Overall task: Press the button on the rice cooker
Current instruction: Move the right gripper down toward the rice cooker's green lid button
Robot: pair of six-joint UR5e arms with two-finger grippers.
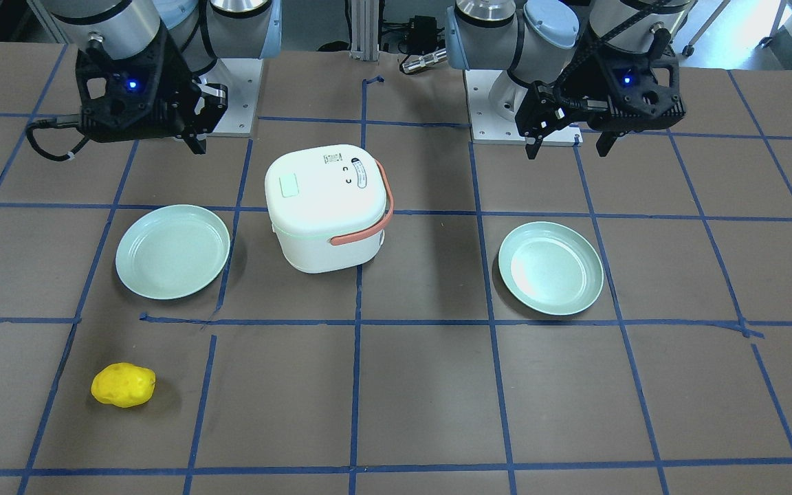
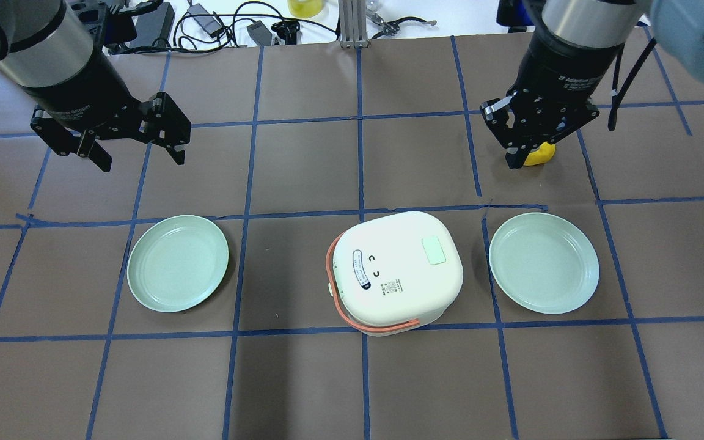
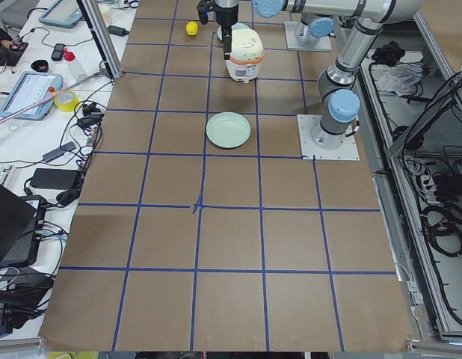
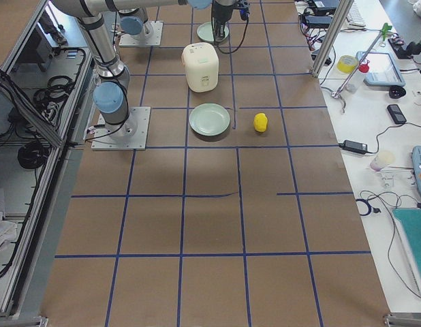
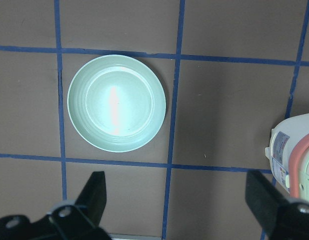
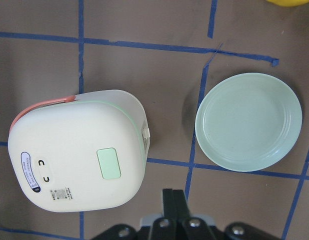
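Sitting toward the robot's edge of the brown, blue-taped table (image 2: 303, 379), a white rice cooker (image 2: 388, 269) stands upright about midway between the table's two ends, its coral handle (image 2: 340, 305) folded down around the side. On its lid, the button (image 2: 434, 250), a pale mint rounded square, lies on the half toward the robot's right. Toward the lid's other half is a white oval label (image 2: 359, 269) with dark marks, and beside it a block of small print, too small to read. A pale green left plate (image 2: 178, 263) and right plate (image 2: 544, 263) lie either side of the cooker, each apart from it. Farther out, both grippers hang above the table: the left gripper (image 2: 142, 160) with fingers spread wide, the right gripper (image 2: 514, 160) with fingers pressed together. White lettering on their wrists is unreadable. Farthest, toward the far edge and the right end, lies a yellow lumpy object (image 1: 123, 385)
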